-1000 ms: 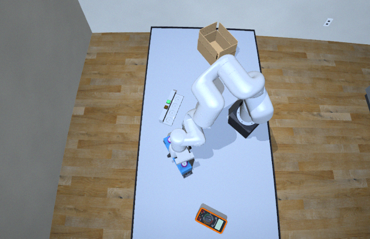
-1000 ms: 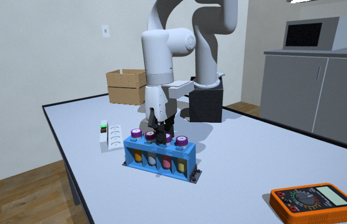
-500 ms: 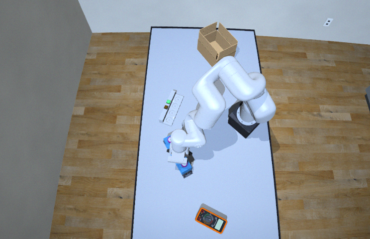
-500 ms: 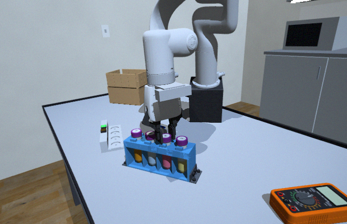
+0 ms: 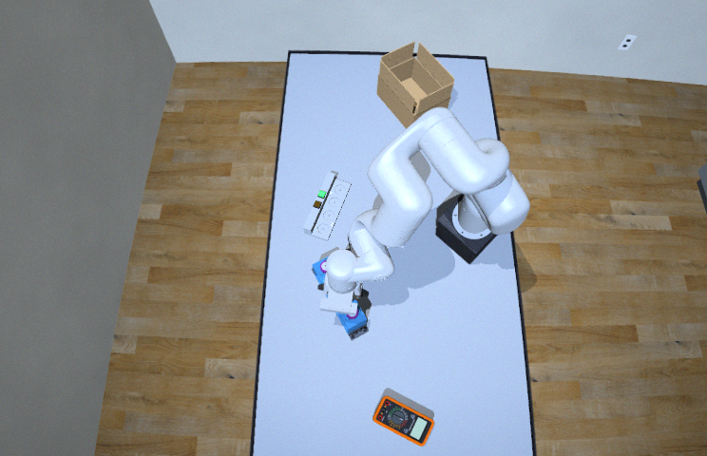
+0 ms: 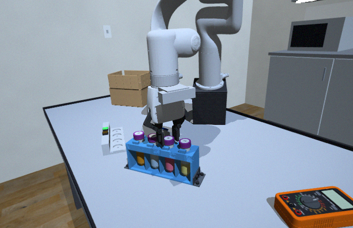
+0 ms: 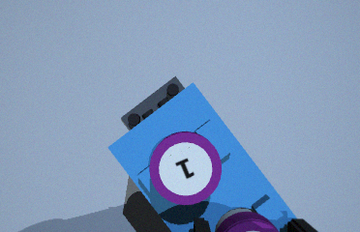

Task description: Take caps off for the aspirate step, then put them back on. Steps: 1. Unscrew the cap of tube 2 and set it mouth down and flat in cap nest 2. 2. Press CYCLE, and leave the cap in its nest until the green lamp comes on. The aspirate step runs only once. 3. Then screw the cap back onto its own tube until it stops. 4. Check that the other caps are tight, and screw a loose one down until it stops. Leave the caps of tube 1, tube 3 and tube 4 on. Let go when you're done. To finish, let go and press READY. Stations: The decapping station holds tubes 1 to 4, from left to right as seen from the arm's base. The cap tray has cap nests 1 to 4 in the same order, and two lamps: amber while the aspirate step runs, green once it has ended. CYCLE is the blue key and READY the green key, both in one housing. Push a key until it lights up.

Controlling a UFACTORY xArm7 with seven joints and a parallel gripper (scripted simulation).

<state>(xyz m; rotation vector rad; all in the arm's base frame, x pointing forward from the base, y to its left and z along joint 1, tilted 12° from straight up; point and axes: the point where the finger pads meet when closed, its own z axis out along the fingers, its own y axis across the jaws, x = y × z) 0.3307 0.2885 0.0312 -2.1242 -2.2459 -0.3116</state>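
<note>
The blue decapping station [image 6: 162,161] holds four tubes, each with a purple cap on. My gripper [image 6: 168,132] is straight above it. Its fingers stand on either side of the cap of tube 2 [image 6: 169,139], second from the right in the exterior view, with a small gap on each side. In the wrist view the cap marked 1 [image 7: 185,167] lies just beyond the fingers, and the cap of tube 2 [image 7: 246,222] shows between them at the bottom edge. On the white cap tray [image 6: 114,139] all nests look empty and the green lamp [image 6: 105,128] is lit. The key housing is hidden.
An open cardboard box [image 5: 414,83] stands at the far end of the table. An orange multimeter [image 6: 318,205] lies near the front edge. The arm's black base [image 5: 465,234] is to the right of the rack. The arm covers most of the rack from above.
</note>
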